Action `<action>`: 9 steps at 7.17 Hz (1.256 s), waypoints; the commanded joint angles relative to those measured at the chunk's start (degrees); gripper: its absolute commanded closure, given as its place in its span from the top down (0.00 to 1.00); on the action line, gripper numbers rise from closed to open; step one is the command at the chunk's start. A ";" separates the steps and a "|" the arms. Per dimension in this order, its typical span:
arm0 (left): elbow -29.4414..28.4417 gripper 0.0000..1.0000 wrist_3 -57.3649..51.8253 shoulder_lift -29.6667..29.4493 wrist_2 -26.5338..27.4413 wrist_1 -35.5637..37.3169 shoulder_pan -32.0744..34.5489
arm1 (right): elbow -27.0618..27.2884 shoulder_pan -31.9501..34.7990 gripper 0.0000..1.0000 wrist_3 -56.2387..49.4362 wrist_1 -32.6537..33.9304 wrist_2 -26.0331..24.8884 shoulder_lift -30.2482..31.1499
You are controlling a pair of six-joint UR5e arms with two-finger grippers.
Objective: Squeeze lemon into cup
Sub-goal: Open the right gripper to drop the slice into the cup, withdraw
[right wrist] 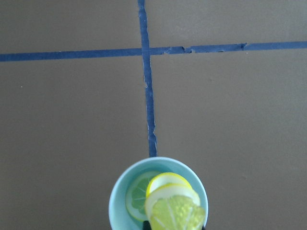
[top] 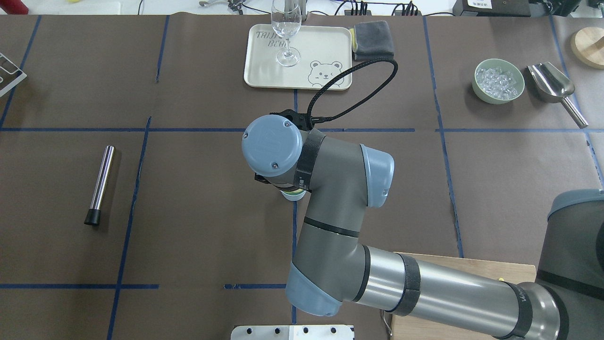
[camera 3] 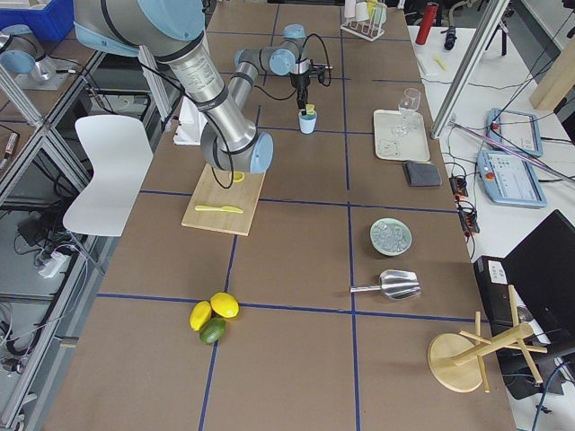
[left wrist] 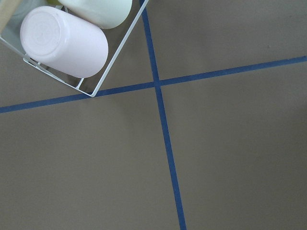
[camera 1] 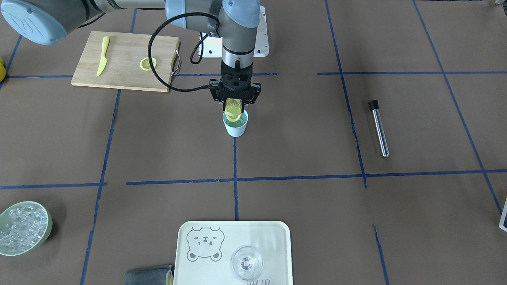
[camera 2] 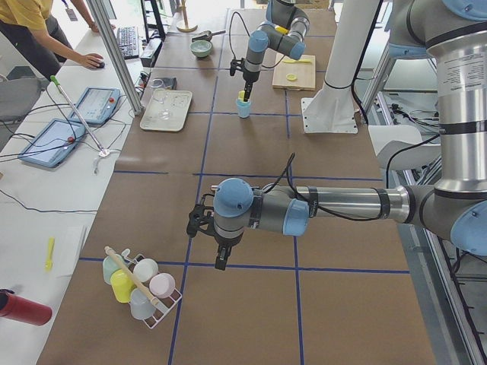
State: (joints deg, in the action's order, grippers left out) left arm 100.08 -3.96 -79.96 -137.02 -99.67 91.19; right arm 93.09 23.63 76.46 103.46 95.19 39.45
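Observation:
My right gripper (camera 1: 234, 106) is opening and lets go of yellow lemon slices just above the pale blue cup (camera 1: 236, 128) near the table's middle. The right wrist view shows the released slices dropping into the cup (right wrist: 116, 201), with a green lime slice (right wrist: 138, 191) lying flat inside on the bottom. In the overhead view the arm hides all but a sliver of the cup (top: 293, 196). My left gripper (camera 2: 221, 257) shows only in the exterior left view, hanging over bare table. I cannot tell whether it is open or shut.
A cutting board (camera 1: 122, 55) holds a yellow plastic knife (camera 1: 103, 61) and a spare lemon slice (camera 1: 148, 63). A metal rod (camera 1: 379, 128), a green bowl of ice (camera 1: 46, 233), a tray (camera 1: 273, 237) with a clear glass (camera 1: 246, 262) and a cup rack (camera 2: 141, 287) stand around.

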 commanded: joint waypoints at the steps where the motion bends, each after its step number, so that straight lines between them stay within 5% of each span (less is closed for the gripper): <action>1: -0.06 1.00 0.00 0.07 0.00 0.09 -0.05 | 0.16 0.01 1.00 -0.08 -0.10 0.08 0.01; 4: -0.15 1.00 0.00 0.16 0.00 0.09 -0.05 | 4.61 1.67 1.00 -6.26 0.25 2.00 2.80; 6: 0.11 1.00 -0.09 0.07 0.00 -0.17 -0.05 | 13.13 10.08 1.00 -21.09 -0.01 9.54 12.79; 9: 1.25 1.00 0.78 -0.54 0.00 -4.01 -0.31 | 15.02 23.88 1.00 -44.55 -0.02 18.61 21.00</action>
State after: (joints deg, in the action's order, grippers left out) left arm 100.81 -3.79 -80.35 -136.96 -100.86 90.90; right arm 107.68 41.95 42.29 103.41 110.95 57.17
